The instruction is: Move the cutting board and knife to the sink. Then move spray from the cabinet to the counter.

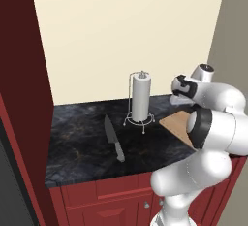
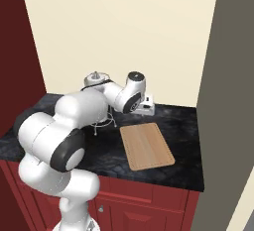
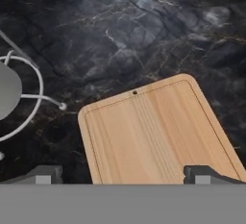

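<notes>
Wall [image 1: 126, 36] of pale cream colour stands behind everything, and on the left a tall dark red panel [image 1: 24, 65] rises beside it. Below the wall lies the counter [image 1: 82, 142], a black stone slab with faint golden veins, and under it are the red drawer fronts [image 1: 116, 196] with small knobs. The white arm [image 2: 64, 126] reaches from the base over the slab, with its wrist bent down near the back wall.

The cutting board [image 2: 147, 145] is the biggest loose thing. It lies flat on the counter, on the right part of the slab, with one long side turned a little toward the front edge. In the hand view it shows a thin groove along its border and a small dark dot near one short edge.

The paper-towel roll [image 1: 141, 98] stands upright on a wire stand, near the middle of the counter, just left of the board and apart from it. Its round wire foot rests on the stone.

The knife [image 1: 113, 137] lies flat on the counter to the left of the roll stand, well apart from the board. Its dark blade points toward the wall and its lighter handle toward the front edge.

The end effector [image 3: 127, 175] hangs above the cutting board with its jaws spread wide, and nothing is between them. Its fingertips [image 3: 204, 174] are above the board and do not touch it.
</notes>
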